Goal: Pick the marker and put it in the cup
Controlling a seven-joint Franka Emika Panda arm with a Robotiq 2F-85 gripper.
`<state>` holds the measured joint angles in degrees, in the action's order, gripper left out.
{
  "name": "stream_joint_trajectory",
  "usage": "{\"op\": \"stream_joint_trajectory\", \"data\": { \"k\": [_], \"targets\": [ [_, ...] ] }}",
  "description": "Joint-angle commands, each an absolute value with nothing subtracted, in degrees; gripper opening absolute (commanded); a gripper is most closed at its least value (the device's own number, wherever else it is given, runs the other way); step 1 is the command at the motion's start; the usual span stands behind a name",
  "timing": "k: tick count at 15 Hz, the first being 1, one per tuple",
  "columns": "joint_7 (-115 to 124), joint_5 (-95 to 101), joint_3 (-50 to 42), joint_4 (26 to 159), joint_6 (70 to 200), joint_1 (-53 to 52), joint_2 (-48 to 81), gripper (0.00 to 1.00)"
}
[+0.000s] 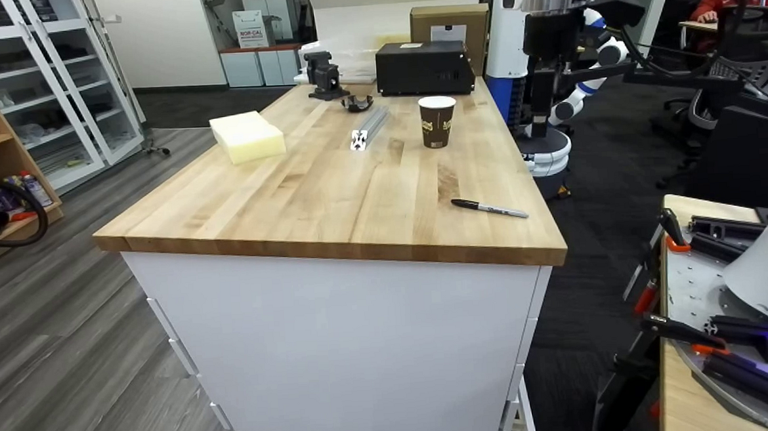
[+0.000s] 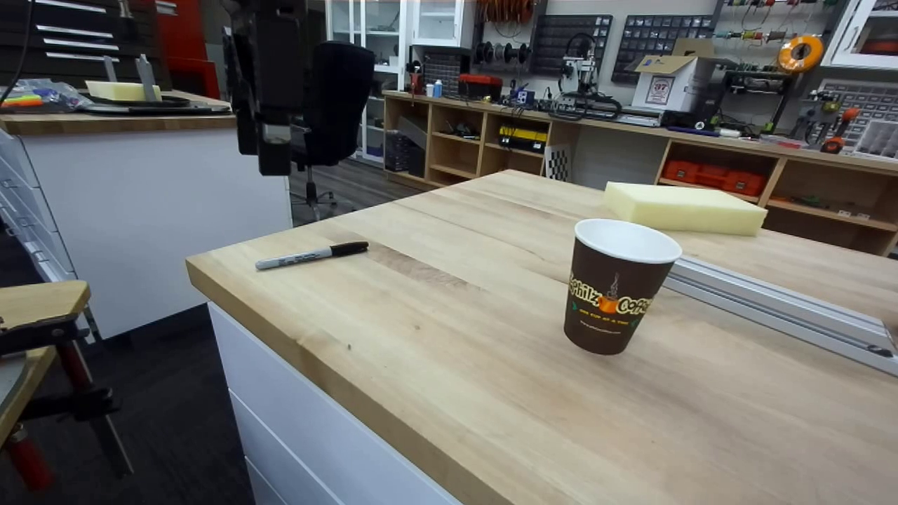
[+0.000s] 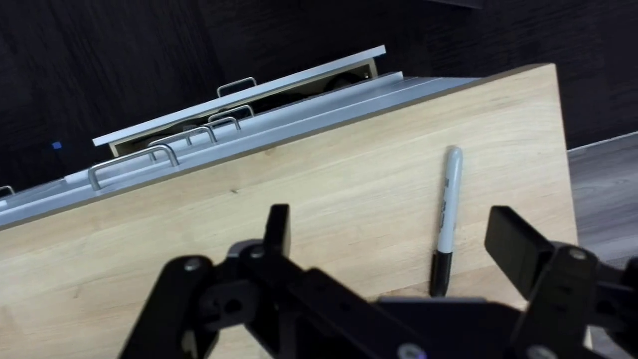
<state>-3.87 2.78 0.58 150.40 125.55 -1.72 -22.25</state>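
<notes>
Wooden tabletop [image 3: 354, 194] holds the marker [image 3: 448, 219] below, seen between parted fingers [image 3: 516, 249]

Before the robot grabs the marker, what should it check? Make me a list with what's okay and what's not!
1. Gripper open: ok, jaws wide apart.
2. Marker lying free on the table: ok, nothing lies on it.
3. Marker centred between the jaws: not ok, nearer one jaw in the wrist view.
4. Cup upright: ok, mouth up.
5. Cup empty: cannot tell, bottom hidden.
</notes>
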Motion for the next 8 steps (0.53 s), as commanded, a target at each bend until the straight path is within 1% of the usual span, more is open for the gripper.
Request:
{"op": "stream_joint_trajectory", "data": {
  "k": [1, 8],
  "targets": [
    [-3.4, -3.1, 1.5, 150.1, 129.8, -4.7, -18.1, 1.0],
    [-4.5, -7.4, 5.8, 151.1, 140.6, -9.1, -10.6, 1.0]
  ]
}}
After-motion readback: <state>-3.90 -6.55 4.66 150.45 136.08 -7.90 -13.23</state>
